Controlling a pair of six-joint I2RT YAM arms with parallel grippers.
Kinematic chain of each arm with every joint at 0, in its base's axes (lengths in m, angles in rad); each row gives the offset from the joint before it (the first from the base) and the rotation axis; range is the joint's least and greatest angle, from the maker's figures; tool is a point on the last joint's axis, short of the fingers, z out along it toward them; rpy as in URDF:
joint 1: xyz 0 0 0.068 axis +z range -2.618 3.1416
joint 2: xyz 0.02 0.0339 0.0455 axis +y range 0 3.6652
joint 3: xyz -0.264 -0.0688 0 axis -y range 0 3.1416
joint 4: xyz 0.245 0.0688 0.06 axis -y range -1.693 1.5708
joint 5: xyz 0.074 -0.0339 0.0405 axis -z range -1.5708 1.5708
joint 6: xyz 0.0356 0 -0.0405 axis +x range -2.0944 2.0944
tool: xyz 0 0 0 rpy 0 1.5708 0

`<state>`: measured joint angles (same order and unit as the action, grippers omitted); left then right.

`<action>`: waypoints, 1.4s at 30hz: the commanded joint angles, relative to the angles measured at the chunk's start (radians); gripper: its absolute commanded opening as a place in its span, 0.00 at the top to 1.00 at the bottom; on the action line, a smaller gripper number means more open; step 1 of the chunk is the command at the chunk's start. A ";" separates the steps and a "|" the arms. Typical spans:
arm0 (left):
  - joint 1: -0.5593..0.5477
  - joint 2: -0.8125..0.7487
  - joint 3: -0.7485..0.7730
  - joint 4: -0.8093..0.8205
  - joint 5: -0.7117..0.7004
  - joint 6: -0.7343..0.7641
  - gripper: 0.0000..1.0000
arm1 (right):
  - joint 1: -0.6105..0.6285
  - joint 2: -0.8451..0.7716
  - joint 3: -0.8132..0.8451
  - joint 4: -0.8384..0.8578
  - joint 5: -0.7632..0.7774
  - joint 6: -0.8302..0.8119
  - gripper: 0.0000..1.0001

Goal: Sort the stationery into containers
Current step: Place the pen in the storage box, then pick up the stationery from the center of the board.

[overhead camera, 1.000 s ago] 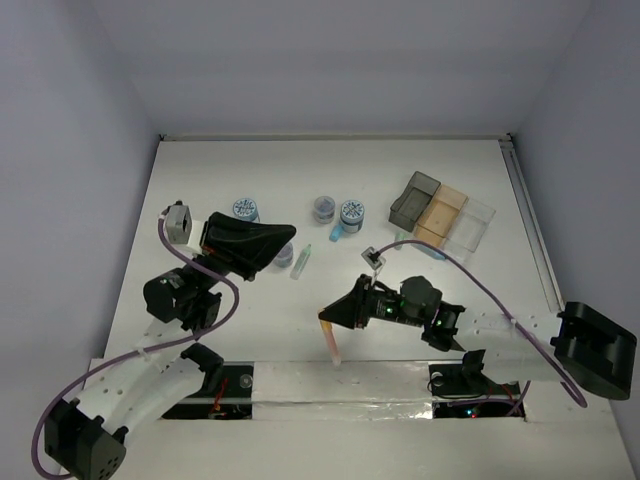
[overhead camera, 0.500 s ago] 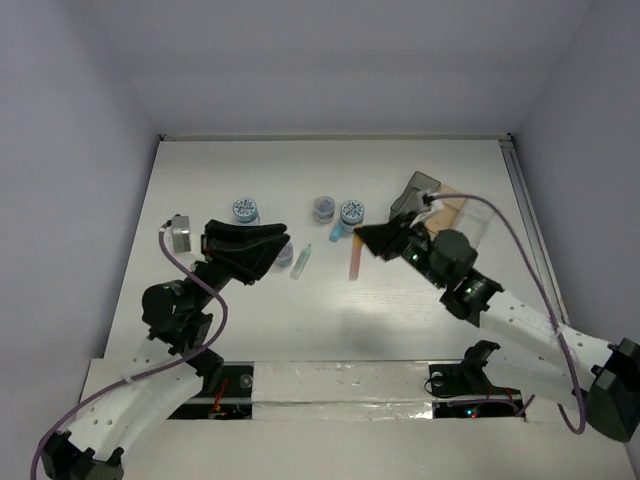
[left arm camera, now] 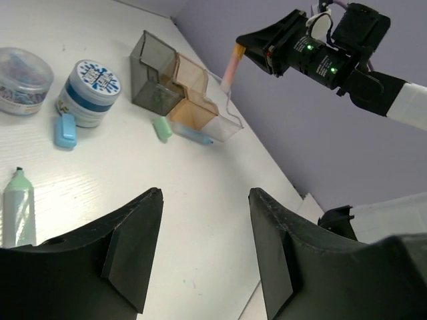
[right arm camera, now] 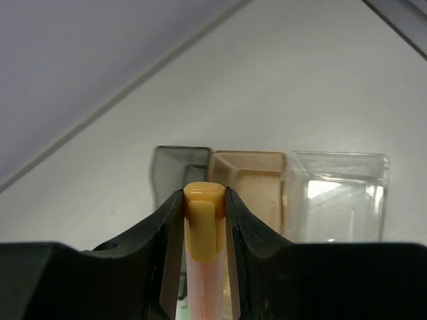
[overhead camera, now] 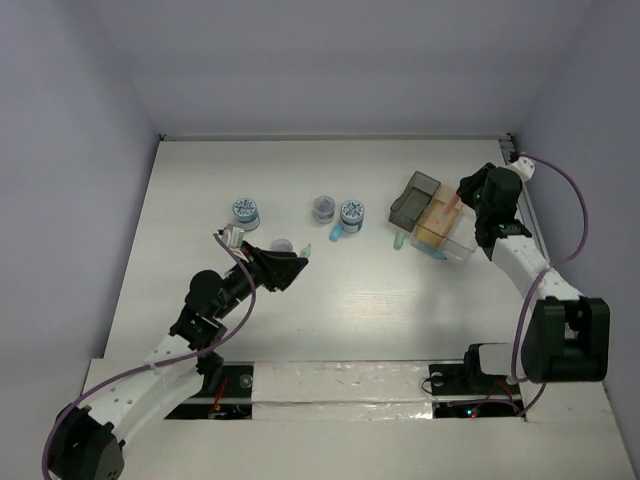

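We just swung the right gripper (right arm camera: 203, 197), clamped on the slim pink stationery piece with the orange cap (right arm camera: 203, 230), over the three joined plastic bins (right arm camera: 250, 180) (drop-off looked close); left gripper (left arm camera: 203, 220) opened halfway, empty.

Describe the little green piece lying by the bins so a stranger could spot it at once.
Find the row of three joined bins on the right of the table. Just outside the dark grey bin's near corner lies a stubby mint-green capsule. Its only close neighbour is a light-blue piece; this one is green.
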<state>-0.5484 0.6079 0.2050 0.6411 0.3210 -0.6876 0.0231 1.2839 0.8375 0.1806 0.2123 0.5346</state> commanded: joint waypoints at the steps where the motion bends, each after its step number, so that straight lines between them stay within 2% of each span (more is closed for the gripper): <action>1: 0.001 0.007 -0.013 0.000 -0.054 0.042 0.49 | -0.049 0.077 0.074 -0.001 -0.007 -0.016 0.88; 4: 0.001 0.029 -0.018 -0.034 -0.091 0.060 0.49 | -0.058 0.156 0.098 0.002 -0.001 -0.027 0.87; 8: 0.001 0.061 -0.021 -0.066 -0.140 0.086 0.49 | -0.058 0.233 0.124 0.008 -0.017 -0.033 0.77; 13: 0.001 0.096 -0.018 -0.086 -0.178 0.095 0.50 | -0.058 0.287 0.146 0.005 -0.060 -0.027 0.69; 16: 0.001 0.121 -0.001 -0.133 -0.217 0.112 0.50 | -0.058 0.290 0.155 -0.007 -0.071 -0.031 0.53; 17: 0.001 0.134 0.007 -0.147 -0.229 0.115 0.50 | -0.058 0.288 0.166 -0.029 -0.076 -0.035 0.42; 19: 0.001 0.148 0.013 -0.159 -0.237 0.125 0.50 | -0.058 0.278 0.167 -0.041 -0.082 -0.035 0.26; 20: 0.001 0.165 0.022 -0.170 -0.241 0.129 0.50 | -0.058 0.260 0.166 -0.043 -0.089 -0.035 0.14; 22: 0.001 0.185 0.030 -0.182 -0.250 0.138 0.50 | -0.058 0.239 0.158 -0.044 -0.123 -0.028 0.08; 25: 0.001 0.223 0.046 -0.199 -0.257 0.145 0.51 | -0.026 0.180 0.112 0.003 -0.183 -0.007 0.10; 28: 0.001 0.248 0.057 -0.212 -0.283 0.142 0.53 | 0.087 0.135 0.071 0.033 -0.206 -0.019 0.23; 30: 0.001 0.257 0.068 -0.230 -0.322 0.134 0.54 | 0.188 0.124 0.054 0.054 -0.205 -0.028 0.52; 31: 0.001 0.259 0.076 -0.244 -0.364 0.134 0.55 | 0.217 0.118 0.035 0.072 -0.246 -0.031 0.62; 32: 0.001 0.265 0.085 -0.279 -0.384 0.131 0.55 | 0.244 0.114 0.025 0.086 -0.263 -0.028 0.67; 34: 0.001 0.273 0.112 -0.311 -0.462 0.132 0.52 | 0.308 0.121 0.015 0.097 -0.318 -0.028 0.65; 35: 0.001 0.286 0.128 -0.326 -0.508 0.135 0.49 | 0.331 0.126 0.015 0.096 -0.326 -0.027 0.57; 36: 0.001 0.300 0.137 -0.330 -0.526 0.144 0.40 | 0.349 0.132 0.015 0.095 -0.335 -0.028 0.51; 37: 0.001 0.318 0.152 -0.334 -0.540 0.154 0.36 | 0.388 0.137 0.014 0.092 -0.338 -0.024 0.45; 38: 0.001 0.375 0.198 -0.348 -0.557 0.163 0.33 | 0.402 0.137 0.002 0.086 -0.340 -0.010 0.34; 39: 0.001 0.410 0.223 -0.363 -0.562 0.171 0.28 | 0.414 0.132 -0.009 0.088 -0.347 -0.004 0.30; 42: 0.001 0.538 0.307 -0.389 -0.579 0.201 0.24 | 0.443 0.082 -0.055 0.079 -0.364 0.001 0.15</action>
<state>-0.5480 1.0660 0.4236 0.2852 -0.1932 -0.5316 0.4488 1.4174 0.8207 0.2214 -0.1139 0.5289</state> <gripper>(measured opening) 0.748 0.808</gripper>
